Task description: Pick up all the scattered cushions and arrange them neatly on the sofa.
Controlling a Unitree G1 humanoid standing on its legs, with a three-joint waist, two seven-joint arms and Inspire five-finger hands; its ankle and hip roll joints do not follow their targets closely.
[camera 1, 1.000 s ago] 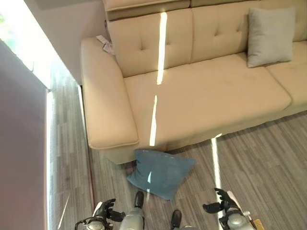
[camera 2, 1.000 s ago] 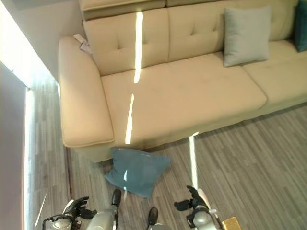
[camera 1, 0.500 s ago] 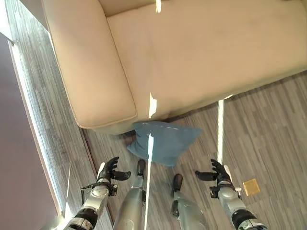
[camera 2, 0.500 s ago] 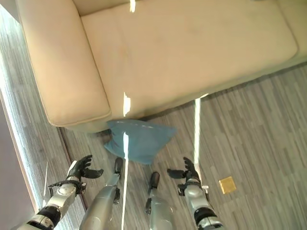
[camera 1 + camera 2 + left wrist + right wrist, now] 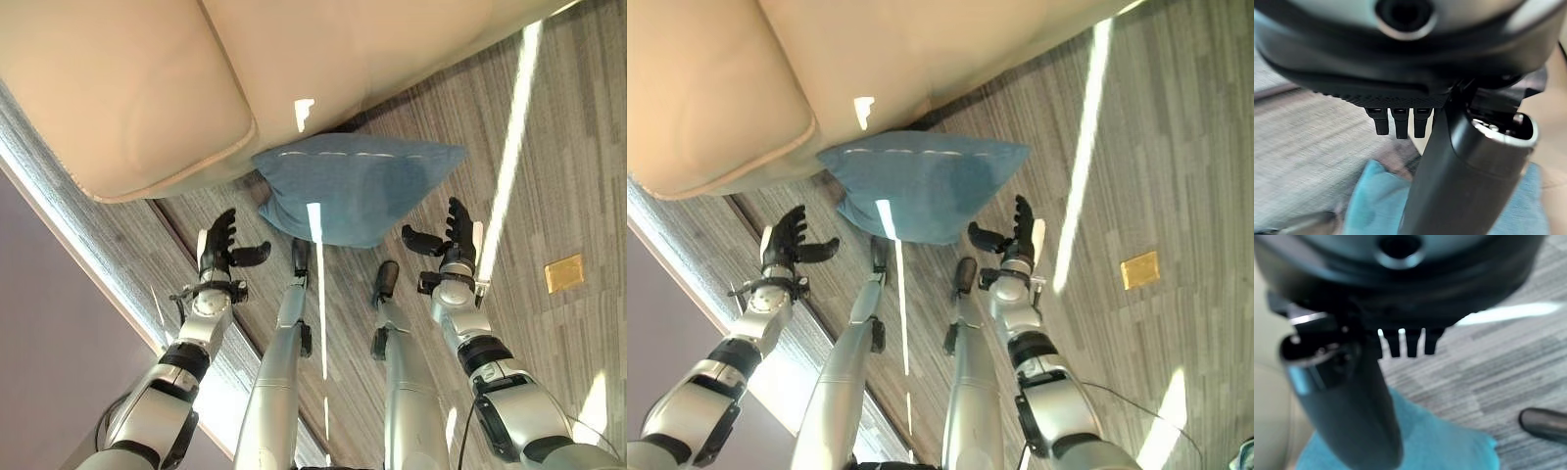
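Left eye view: blue cushion (image 5: 358, 188) flat on wood floor (image 5: 578, 176), touching sofa (image 5: 118, 98) base, long axis along sofa front. Left hand (image 5: 217, 251) and right hand (image 5: 453, 240) flanking, fingers spread, empty. Wrist views: straight fingers above cushion.

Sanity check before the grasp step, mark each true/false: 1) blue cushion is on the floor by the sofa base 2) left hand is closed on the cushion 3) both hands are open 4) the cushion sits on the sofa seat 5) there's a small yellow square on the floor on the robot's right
1) True: the blue cushion lies on the wood floor against the beige sofa base.
2) False: the left hand is apart from the cushion, fingers spread.
3) True: the right hand is open too, beside the cushion.
4) False: it is on the floor, below the seat edge.
5) True: a yellow square lies right of the right hand.
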